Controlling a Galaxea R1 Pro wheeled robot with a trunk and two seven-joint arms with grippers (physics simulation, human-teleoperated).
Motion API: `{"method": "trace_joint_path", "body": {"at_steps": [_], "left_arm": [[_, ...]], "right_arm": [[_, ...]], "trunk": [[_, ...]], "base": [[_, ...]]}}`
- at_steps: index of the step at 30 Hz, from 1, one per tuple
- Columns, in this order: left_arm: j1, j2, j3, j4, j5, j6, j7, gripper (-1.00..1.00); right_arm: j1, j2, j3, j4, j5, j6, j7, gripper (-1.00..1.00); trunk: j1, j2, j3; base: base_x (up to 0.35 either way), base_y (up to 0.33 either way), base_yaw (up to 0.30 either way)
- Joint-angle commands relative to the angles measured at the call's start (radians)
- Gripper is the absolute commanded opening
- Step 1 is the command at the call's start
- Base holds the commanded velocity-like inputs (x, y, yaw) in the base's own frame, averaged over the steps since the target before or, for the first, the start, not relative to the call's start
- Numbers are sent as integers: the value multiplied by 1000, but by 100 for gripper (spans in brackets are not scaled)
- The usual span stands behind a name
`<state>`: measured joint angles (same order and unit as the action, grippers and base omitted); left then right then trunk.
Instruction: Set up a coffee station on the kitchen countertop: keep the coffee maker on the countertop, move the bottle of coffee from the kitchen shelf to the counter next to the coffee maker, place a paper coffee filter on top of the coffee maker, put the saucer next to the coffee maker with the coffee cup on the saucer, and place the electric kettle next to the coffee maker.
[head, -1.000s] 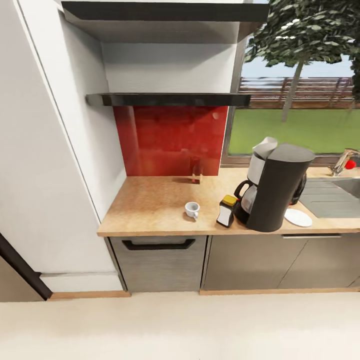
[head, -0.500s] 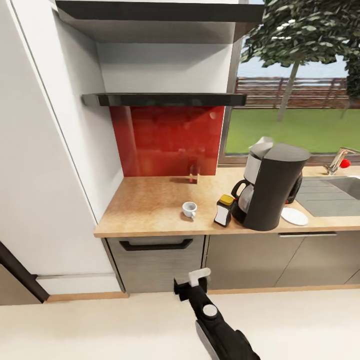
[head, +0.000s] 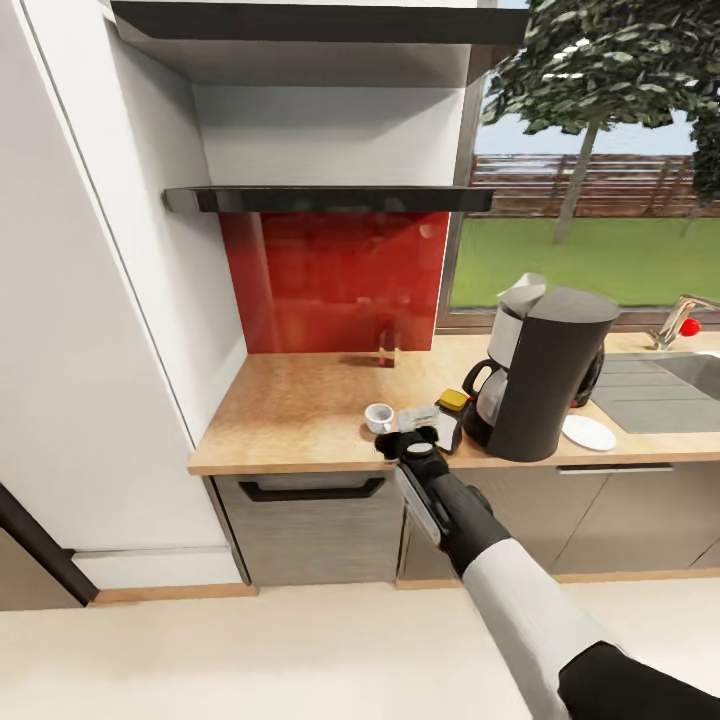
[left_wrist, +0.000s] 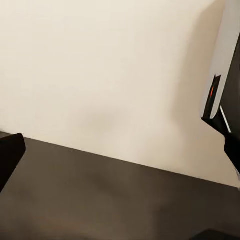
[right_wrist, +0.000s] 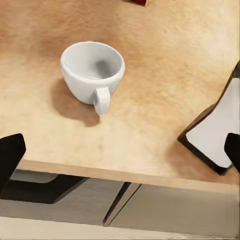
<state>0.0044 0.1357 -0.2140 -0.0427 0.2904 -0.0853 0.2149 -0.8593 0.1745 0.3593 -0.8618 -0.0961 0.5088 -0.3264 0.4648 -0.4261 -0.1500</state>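
The right end effector (head: 417, 432) has risen from floor level to the bench (head: 300, 400) edge, fingers apart and empty. It now hovers just beside the coffee cup (right_wrist: 93, 73), suggesting a grasp of the cup.

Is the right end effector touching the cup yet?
Apart. In the right wrist view the cup stands alone on the countertop, bare wood all round it, with the right end effector short of it, fingertips at the picture's edges.

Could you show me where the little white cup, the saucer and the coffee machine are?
coffee cup (right_wrist: 93, 69): right wrist view, on its bowl.
saucer (head: 589, 433): head view, on its flat middle.
coffee maker (head: 555, 385): head view, on its dark curved back.
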Motion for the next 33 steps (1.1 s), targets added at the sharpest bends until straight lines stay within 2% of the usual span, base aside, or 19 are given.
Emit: {"method": "trace_joint_path", "body": {"at_steps": [1, 4, 8, 13, 24, 33], "left_arm": [[0, 1, -8, -2, 10, 0, 0, 100], [0, 2, -8, -1, 10, 2, -3, 100], [0, 2, -9, -2, 10, 4, -4, 100], [0, 2, -10, -2, 10, 3, -5, 100], [0, 6, -8, 1, 10, 4, -5, 100], [0, 7, -9, 1, 10, 4, -5, 100]], "right_arm": [[-69, 0, -3, 3, -11, 101, -11, 100], [-130, 0, -5, 6, -10, 191, -13, 100], [-153, 0, -6, 6, -10, 230, -14, 100], [-157, 0, -5, 6, -8, 239, -14, 100], [-158, 0, -2, 8, -8, 240, -14, 100], [-158, 0, -3, 9, -8, 240, -13, 100]], "trunk": [[1, -2, -2], [1, -2, -2], [1, -2, -2], [1, -2, -2], [1, -2, -2], [1, -2, -2]], "base": [[0, 0, 0], [20, 0, 0], [140, 0, 0], [283, 0, 0], [39, 0, 0], [186, 0, 0]]}}
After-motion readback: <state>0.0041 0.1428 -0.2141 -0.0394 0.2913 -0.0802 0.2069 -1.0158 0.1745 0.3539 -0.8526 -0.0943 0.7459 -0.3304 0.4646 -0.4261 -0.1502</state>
